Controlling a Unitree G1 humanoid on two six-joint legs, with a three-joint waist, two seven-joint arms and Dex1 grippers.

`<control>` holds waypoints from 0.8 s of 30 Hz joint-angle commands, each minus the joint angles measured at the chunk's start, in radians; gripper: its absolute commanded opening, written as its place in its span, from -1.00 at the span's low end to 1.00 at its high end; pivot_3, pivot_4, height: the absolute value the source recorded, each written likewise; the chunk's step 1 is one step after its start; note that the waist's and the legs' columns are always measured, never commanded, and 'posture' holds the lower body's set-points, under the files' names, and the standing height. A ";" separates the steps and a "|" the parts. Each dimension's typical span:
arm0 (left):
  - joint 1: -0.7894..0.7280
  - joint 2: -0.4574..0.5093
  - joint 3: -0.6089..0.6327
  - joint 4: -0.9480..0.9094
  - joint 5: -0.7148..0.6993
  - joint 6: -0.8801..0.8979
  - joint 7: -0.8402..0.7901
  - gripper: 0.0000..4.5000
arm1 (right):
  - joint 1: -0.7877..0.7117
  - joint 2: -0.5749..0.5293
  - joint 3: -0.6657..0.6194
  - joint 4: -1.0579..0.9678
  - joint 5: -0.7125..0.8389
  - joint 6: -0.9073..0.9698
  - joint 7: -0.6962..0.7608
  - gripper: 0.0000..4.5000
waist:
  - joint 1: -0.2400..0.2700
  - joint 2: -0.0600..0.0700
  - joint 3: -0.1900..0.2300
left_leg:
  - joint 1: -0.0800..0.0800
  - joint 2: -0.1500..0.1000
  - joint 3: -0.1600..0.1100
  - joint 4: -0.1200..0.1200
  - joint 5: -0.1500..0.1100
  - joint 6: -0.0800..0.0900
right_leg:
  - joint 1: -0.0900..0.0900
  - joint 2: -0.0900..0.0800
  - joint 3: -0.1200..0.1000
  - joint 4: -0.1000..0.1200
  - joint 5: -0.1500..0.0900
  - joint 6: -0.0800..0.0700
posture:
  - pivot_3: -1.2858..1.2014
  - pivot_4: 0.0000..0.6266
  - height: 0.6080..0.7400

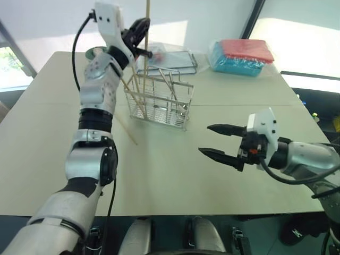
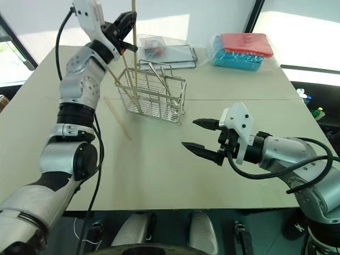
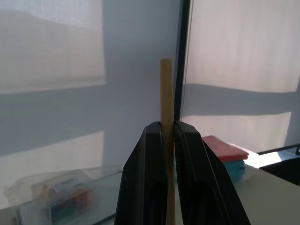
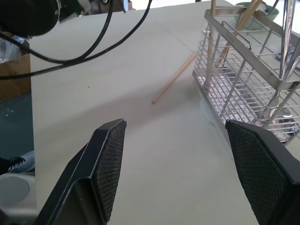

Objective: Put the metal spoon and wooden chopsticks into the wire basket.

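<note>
The wire basket (image 1: 159, 101) stands upright on the table, toward the back. My left gripper (image 1: 139, 32) hovers above the basket's left end, shut on one of the wooden chopsticks (image 3: 166, 89). That chopstick is held upright and its lower part reaches down into the basket. Other chopsticks (image 1: 135, 90) lean inside it. The metal spoon (image 4: 286, 37) stands in the basket too, bowl down. One chopstick (image 1: 126, 130) lies flat on the table beside the basket's left side. My right gripper (image 1: 204, 139) hangs open and empty over the table, to the right of the basket and nearer to me.
Behind the basket sit a flat tray with clear plastic bags (image 1: 178, 58) and a small green bowl (image 4: 253, 4). A bagged stack of red and blue (image 1: 241, 56) lies at the back right. The table's right edge (image 1: 313, 127) is near my right arm.
</note>
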 commanded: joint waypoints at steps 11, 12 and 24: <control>0.036 0.014 0.015 -0.137 -0.023 0.031 0.025 0.42 | -0.069 -0.003 -0.022 0.040 0.027 -0.006 -0.004 0.56 | 0.000 0.000 0.000 | 0.000 0.000 0.000 0.000 0.000 0.000 | 0.000 0.000 0.000 0.000 0.000 0.000 | 0.03 -0.52 -0.10; 0.038 0.015 0.017 -0.152 -0.028 0.042 0.028 0.65 | -0.074 -0.001 -0.018 0.046 0.025 -0.007 -0.003 0.56 | 0.000 0.000 0.000 | 0.000 0.000 0.000 0.000 0.000 0.000 | 0.000 0.000 0.000 0.000 0.000 0.000 | 0.03 -0.52 -0.10; -0.023 0.187 0.098 -0.352 -0.089 0.371 0.173 0.97 | -0.139 0.027 0.048 0.119 -0.028 -0.040 0.030 0.56 | -0.004 0.000 0.000 | 0.000 0.000 -0.001 0.000 0.000 0.000 | -0.001 0.001 0.000 0.001 0.000 0.000 | 0.03 -0.52 -0.10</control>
